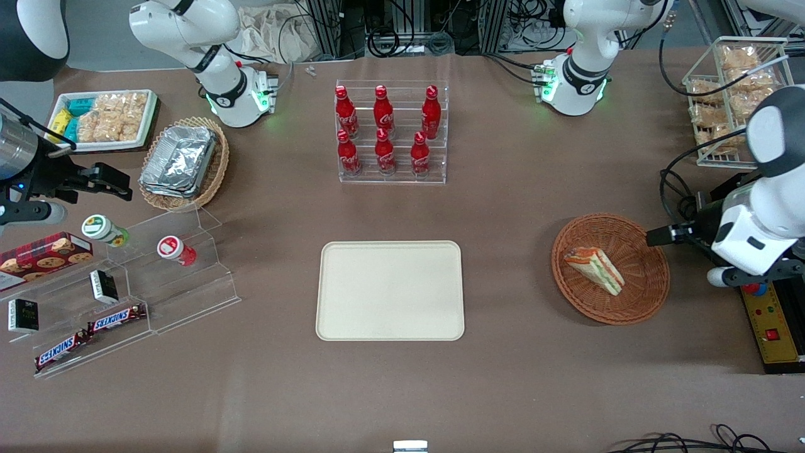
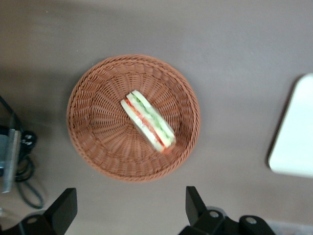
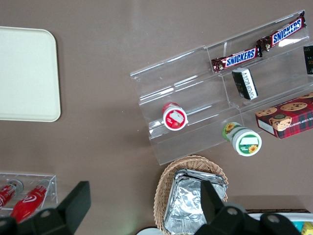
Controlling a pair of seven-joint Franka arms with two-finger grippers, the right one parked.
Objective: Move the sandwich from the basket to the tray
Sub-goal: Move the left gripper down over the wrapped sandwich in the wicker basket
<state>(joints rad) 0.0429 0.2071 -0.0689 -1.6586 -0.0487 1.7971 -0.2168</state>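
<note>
The sandwich (image 1: 594, 270) (image 2: 148, 121), a white wedge with red and green filling, lies in the round reddish-brown basket (image 1: 635, 242) (image 2: 98, 122) toward the working arm's end of the table. My gripper (image 1: 660, 235) (image 2: 129, 205) hovers above the basket's rim on the working arm's side, open, with only bare tablecloth between its fingers (image 2: 63, 208). The cream tray (image 1: 390, 290) (image 2: 296, 137) (image 3: 27, 73) sits flat mid-table with nothing on it, beside the basket toward the parked arm.
A clear rack of red cola bottles (image 1: 391, 132) stands farther from the camera than the tray. A wire rack of snack packets (image 1: 732, 94) and a yellow control box (image 1: 770, 327) flank the working arm. A stepped acrylic display (image 1: 126, 283) and a foil-filled oval basket (image 1: 183, 162) sit toward the parked arm.
</note>
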